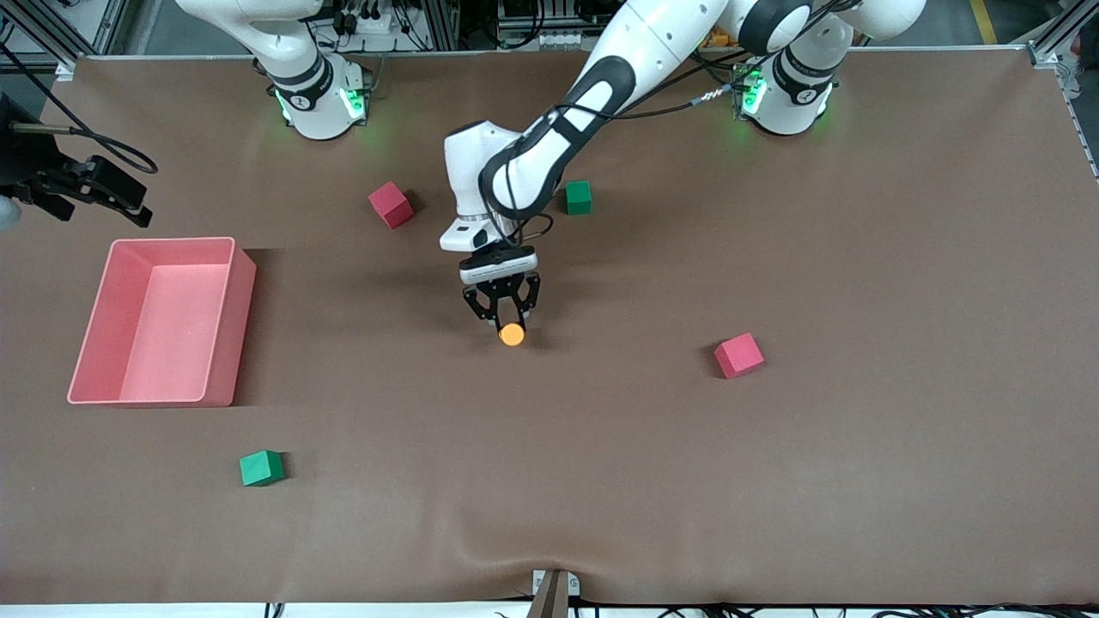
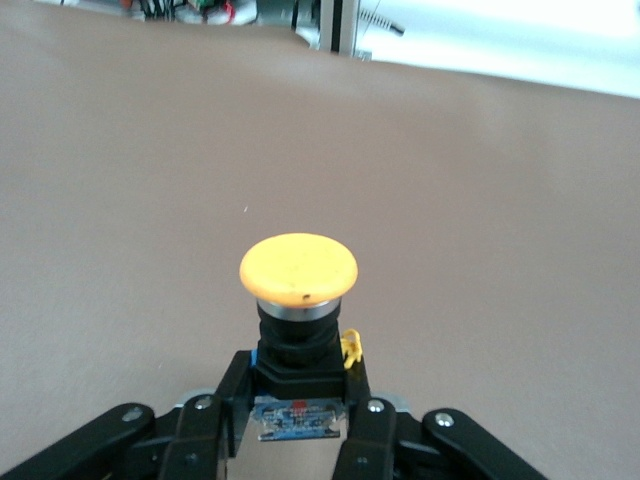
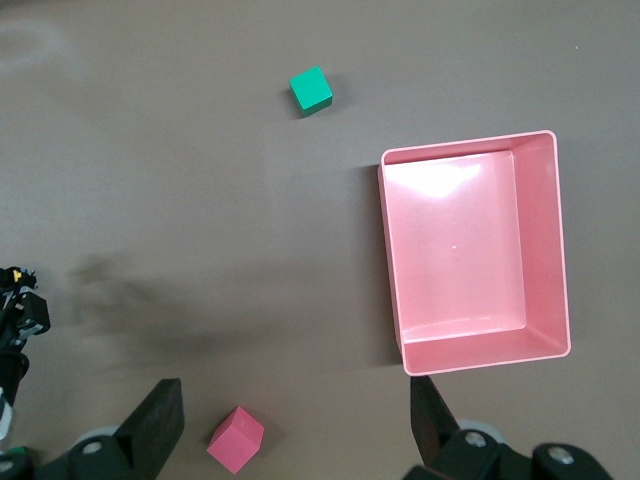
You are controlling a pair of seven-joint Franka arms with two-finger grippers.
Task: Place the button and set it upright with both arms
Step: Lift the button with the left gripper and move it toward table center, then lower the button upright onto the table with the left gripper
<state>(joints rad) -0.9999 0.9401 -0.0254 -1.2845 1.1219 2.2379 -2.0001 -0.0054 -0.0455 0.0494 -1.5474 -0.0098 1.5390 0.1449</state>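
The bin [image 1: 232, 326] sits toward the right arm's end of the table. One cube [image 1: 261, 468] lies nearer the front camera than the bin. Two cubes [image 1: 391, 204] [image 1: 579, 196] lie nearer the arm bases, either side of the left arm's wrist. The button [image 1: 512, 334] is mid-table in the left gripper [image 1: 503, 319]. Another cube [image 1: 738, 355] lies toward the left arm's end. The right gripper [image 3: 290, 420] hangs beside the bin.

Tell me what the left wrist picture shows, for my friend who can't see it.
The left end effector is shut on the black body of a button, whose round yellow cap points away from the camera. Around it there is mostly bare brown table.
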